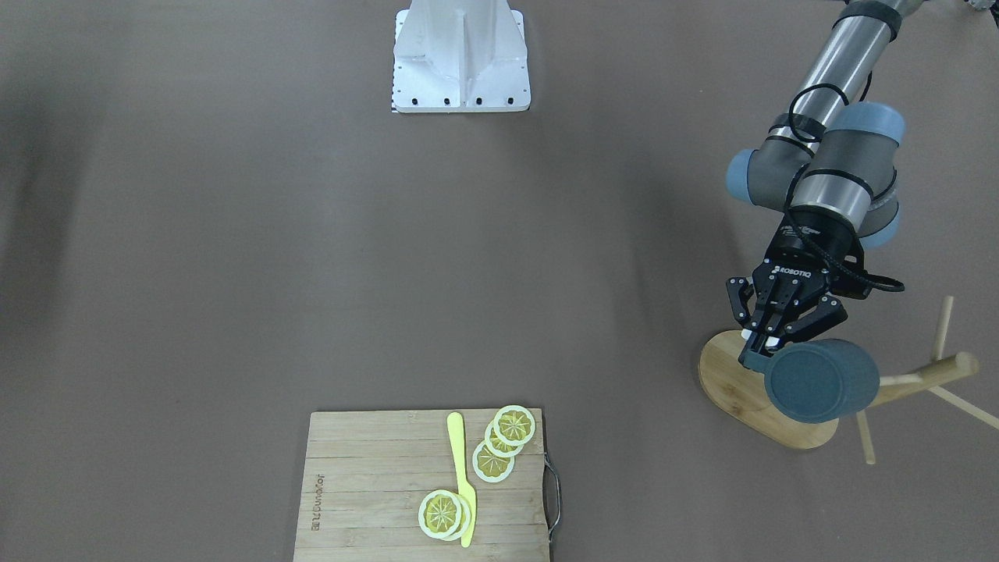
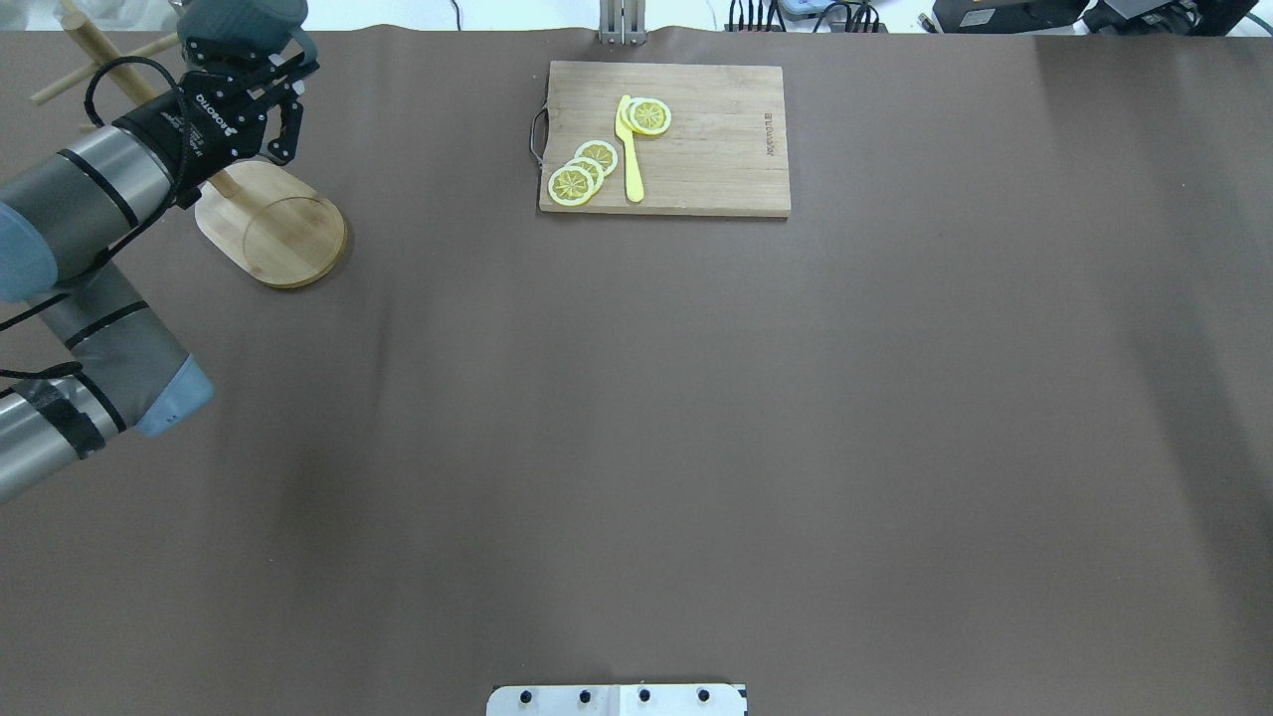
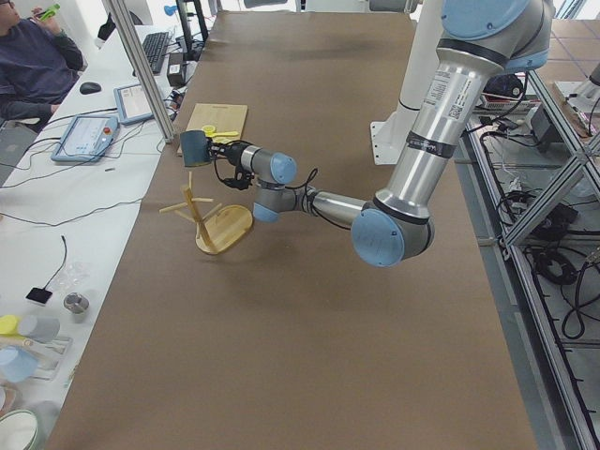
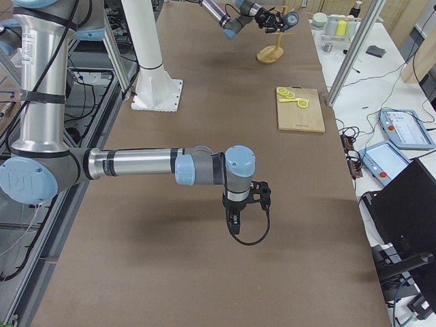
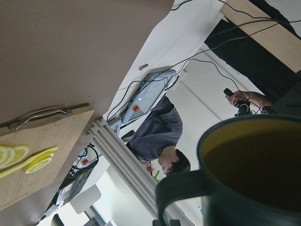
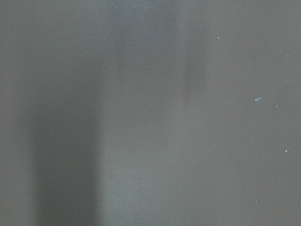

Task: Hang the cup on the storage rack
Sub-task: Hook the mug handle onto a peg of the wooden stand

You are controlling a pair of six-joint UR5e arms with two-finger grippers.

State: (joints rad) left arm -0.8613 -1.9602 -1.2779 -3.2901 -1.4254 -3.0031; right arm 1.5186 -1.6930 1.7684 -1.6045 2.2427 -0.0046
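Grips dusty blue-grey mug [image 1: 821,381] in left fingers [image 1: 769,324] at frame right, above light wooden mug tree [image 1: 730,382]. Line handle loop [image 1: 751,361] onto a peg [image 1: 944,318] gently. Cannot tell right fingers' state.

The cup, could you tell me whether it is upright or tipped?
Tipped: the cup shows its base to the front camera, and its yellow mouth faces down toward the table.

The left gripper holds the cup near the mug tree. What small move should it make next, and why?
Probably ease the cup down toward a free peg, so the peg enters the handle loop. The left gripper is shut on the handle, the cup hangs higher than the pegs of the mug tree in the left side view, and the wrist view shows the loop empty.
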